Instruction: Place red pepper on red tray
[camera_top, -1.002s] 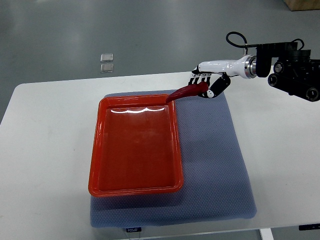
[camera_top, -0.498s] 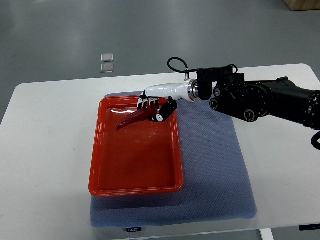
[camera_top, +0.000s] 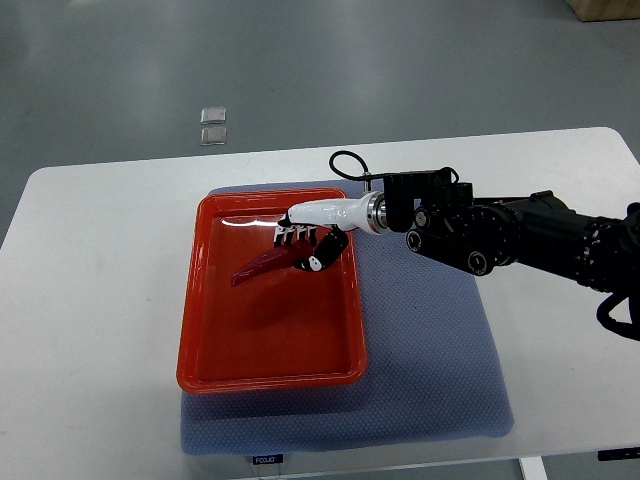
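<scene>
The right hand (camera_top: 303, 238) reaches in from the right over the far part of the red tray (camera_top: 270, 370), its fingers (camera_top: 290, 237) curled around the red pepper (camera_top: 262, 266). The pepper's tip points away from the palm, down to the left. Beneath the forearm lies a blue-grey mat (camera_top: 430, 350) on the white table (camera_top: 90, 330).

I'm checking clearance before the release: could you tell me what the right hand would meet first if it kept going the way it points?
The right hand, holding the red pepper, points left over the red tray. It would probably meet the tray's left wall first, though its height is unclear.
</scene>
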